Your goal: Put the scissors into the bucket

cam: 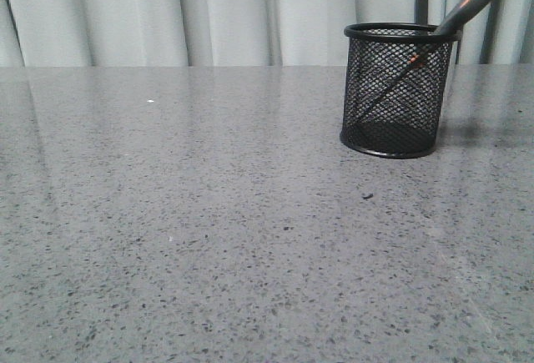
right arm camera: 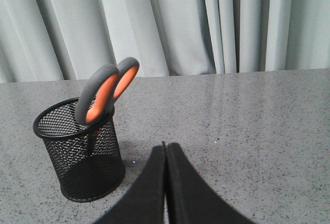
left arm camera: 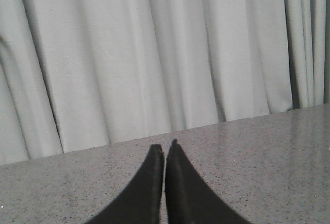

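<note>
While the grey speckled stone table carries the load, your risk sits at about two o'clock in the front view, where the small black wire-mesh cylindrical bucket stands upright near the back edge by the pale pleated curtain. Inside it, the scissors with dark grey handles and orange-lined finger loops stand blades down, leaning on the rim with the handles well above it. Judging from that lean, the light cup looks top-heavy, so a brush from an arm could tip it and spill the scissors out. Your right gripper is empty with its jaws pressed together, near the bucket but apart from it; swing it clear away from the handles. Your left gripper is likewise closed on nothing, far off.
</note>
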You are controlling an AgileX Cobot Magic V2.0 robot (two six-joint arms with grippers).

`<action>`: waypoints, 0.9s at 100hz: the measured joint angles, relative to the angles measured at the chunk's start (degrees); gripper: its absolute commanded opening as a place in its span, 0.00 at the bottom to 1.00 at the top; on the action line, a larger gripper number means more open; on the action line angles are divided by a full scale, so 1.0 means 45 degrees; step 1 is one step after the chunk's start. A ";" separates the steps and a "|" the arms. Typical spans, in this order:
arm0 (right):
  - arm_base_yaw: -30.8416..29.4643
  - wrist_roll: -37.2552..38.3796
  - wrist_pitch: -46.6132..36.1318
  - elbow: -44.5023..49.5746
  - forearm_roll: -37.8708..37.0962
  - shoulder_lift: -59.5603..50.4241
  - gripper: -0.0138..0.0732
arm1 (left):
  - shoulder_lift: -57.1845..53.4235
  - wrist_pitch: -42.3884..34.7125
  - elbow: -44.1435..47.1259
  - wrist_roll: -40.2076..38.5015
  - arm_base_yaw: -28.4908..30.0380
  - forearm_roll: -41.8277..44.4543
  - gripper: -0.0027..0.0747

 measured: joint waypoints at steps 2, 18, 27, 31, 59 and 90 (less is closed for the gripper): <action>0.0000 0.0000 0.0000 0.0000 0.0000 0.0000 0.08 | 0.0000 0.0000 0.0000 0.0000 0.0000 0.0000 0.01; 0.0000 0.0000 0.0000 0.0000 0.0012 0.0000 0.08 | 0.0000 0.0000 0.0051 0.0000 0.0000 0.0000 0.01; 0.0000 0.0000 -0.0023 0.0000 0.0012 0.0000 0.08 | -0.0011 0.0000 0.0200 0.0000 0.0046 0.0000 0.01; 0.0000 0.0000 -0.0023 0.0000 0.0012 0.0000 0.08 | -0.0062 0.0092 0.0302 0.0000 0.0176 0.0000 0.01; 0.0000 0.0000 -0.0023 0.0000 0.0012 0.0000 0.08 | -0.1726 0.1729 0.1440 -0.0567 0.2079 0.0338 0.01; 0.0000 0.0000 -0.0023 0.0043 0.0012 0.0000 0.08 | -0.2302 0.1709 0.2707 -0.1234 0.3256 0.0415 0.01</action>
